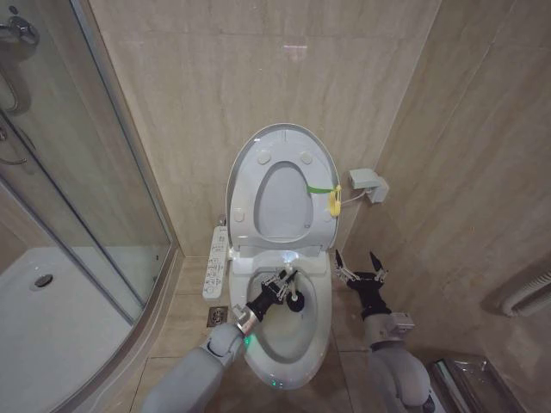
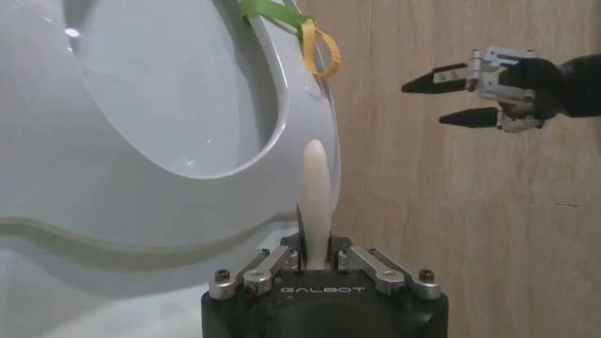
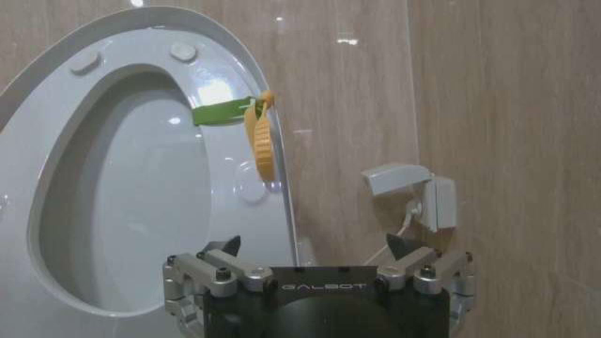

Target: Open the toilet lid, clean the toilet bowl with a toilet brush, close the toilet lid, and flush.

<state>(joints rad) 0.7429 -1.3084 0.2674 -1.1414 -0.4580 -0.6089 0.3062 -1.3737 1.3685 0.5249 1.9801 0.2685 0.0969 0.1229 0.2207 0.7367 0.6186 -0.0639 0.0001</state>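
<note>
Head view: we see the toilet lid (image 1: 282, 185) raised against the wall, our left pincer (image 1: 284, 282) over the toilet bowl (image 1: 288, 340) clenched on the toilet brush (image 1: 295, 299), and our right pincer (image 1: 360, 262) released beside the bowl. Left wrist view: the brush handle stands between our clamped fingers (image 2: 272, 264). Right wrist view: our fingertips (image 3: 228, 244) spread before the lid's green strap (image 3: 224, 113).

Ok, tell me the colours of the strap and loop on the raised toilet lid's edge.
Green strap, yellow-orange loop on the toilet lid; clearest in the right wrist view.
</note>
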